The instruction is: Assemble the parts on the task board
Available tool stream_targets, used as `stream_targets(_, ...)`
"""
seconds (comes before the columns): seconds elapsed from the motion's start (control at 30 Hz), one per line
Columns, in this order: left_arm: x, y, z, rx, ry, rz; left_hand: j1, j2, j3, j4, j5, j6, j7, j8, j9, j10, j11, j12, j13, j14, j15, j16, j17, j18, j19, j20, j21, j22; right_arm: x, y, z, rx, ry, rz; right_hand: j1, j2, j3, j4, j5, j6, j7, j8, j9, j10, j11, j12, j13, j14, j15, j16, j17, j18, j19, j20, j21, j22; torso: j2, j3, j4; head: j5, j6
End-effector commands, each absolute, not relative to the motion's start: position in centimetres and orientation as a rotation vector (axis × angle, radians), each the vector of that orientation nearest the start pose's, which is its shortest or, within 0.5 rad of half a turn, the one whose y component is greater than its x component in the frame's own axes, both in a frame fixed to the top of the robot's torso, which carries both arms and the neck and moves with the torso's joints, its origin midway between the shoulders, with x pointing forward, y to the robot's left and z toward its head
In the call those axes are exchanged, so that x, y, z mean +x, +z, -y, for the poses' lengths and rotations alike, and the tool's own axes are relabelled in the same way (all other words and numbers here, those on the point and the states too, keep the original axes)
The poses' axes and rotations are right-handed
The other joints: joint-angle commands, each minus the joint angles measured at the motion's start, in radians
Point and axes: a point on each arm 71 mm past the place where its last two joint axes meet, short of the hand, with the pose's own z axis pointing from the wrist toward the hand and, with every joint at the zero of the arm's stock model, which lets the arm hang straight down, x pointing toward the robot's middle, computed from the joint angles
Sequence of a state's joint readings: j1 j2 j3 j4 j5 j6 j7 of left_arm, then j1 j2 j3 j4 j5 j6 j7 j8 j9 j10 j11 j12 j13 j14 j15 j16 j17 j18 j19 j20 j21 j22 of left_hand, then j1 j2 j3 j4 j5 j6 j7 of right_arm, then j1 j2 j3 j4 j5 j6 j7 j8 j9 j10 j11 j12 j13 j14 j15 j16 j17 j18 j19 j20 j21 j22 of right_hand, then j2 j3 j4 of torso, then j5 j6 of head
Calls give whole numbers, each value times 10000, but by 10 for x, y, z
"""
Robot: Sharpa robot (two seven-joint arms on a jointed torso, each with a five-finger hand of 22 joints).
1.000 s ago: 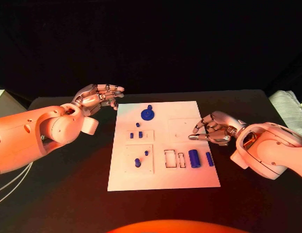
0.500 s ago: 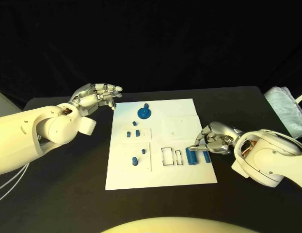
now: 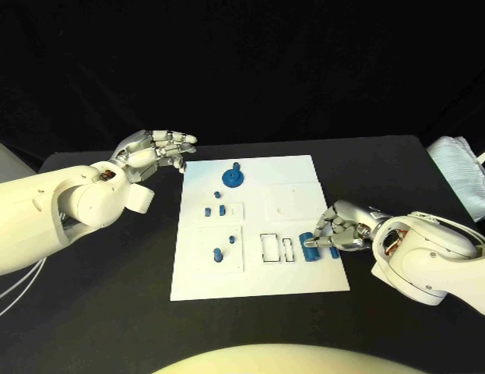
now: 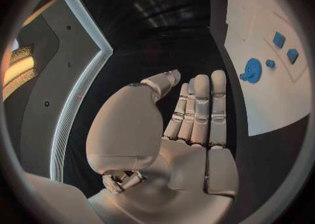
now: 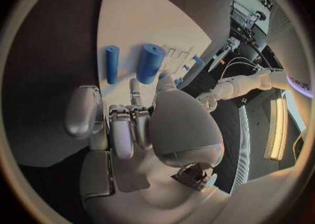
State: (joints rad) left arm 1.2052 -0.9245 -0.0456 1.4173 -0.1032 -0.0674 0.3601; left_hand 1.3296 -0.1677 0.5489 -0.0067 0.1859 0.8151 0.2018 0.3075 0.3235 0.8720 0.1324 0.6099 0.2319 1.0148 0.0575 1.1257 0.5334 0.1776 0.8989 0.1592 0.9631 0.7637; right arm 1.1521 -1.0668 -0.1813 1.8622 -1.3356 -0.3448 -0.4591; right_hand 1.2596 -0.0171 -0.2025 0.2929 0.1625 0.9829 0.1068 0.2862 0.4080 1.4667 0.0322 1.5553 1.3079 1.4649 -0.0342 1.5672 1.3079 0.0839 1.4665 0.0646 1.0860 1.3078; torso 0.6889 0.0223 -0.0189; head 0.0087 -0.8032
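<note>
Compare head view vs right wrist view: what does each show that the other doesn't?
Head view adds: the blue gear at the task board's far end, and a white bundle at the table edge. Right wrist view adds: the gap between thick cylinder and thin cylinder. Shared: board, both cylinders, right robot hand.

Left hand [image 3: 152,149] raised, fingers apart; right hand [image 3: 338,227] lowered, curled.
</note>
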Motion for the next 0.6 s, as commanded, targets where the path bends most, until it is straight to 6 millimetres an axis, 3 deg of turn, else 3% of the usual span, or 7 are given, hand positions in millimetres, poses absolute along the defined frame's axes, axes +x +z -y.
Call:
stream_targets(0.03, 499, -182, -269, -9919, -15736, -15185, -127, -14, -4, 44, 13, -64, -2, 65, -17, -102, 5, 73, -17, -28, 44, 65, 13, 66, 46, -4, -76, -18, 387, -239, 227, 795, 4352, -19894, -242, 96, -130, 12, 115, 146, -34, 49, 46, 880, -78, -35, 2370, 1059, -91, 36, 2629, -109, 338, -63, 5, 1247, 1, 15, -5, 26, -12)
stream_targets(0.4, 499, -182, -269, -9940, -15742, -15195, -127, -14, -4, 44, 13, -64, -2, 65, -17, -102, 5, 73, -17, -28, 44, 65, 13, 66, 46, -4, -76, -18, 386, -253, 218, 512, 4295, -20268, -391, 116, -231, 0, 132, 193, -59, 79, 75, 859, -94, -64, 2339, 1059, -108, 36, 2629, -98, 324, -74, -64, 1244, 18, 16, 18, 19, -33)
stream_targets(0.6, 498, -182, -271, -9961, -15718, -15212, -127, -14, -4, 44, 13, -64, -2, 65, -17, -102, 5, 73, -17, -28, 44, 65, 13, 66, 46, -4, -76, -18, 387, -261, 217, 37, 3980, -20684, -142, -35, -267, -41, -21, 178, -64, 82, 105, 827, -99, -108, 2296, 1055, -116, 29, 2611, -87, 296, -81, -151, 1242, 5, -6, 11, 34, -79)
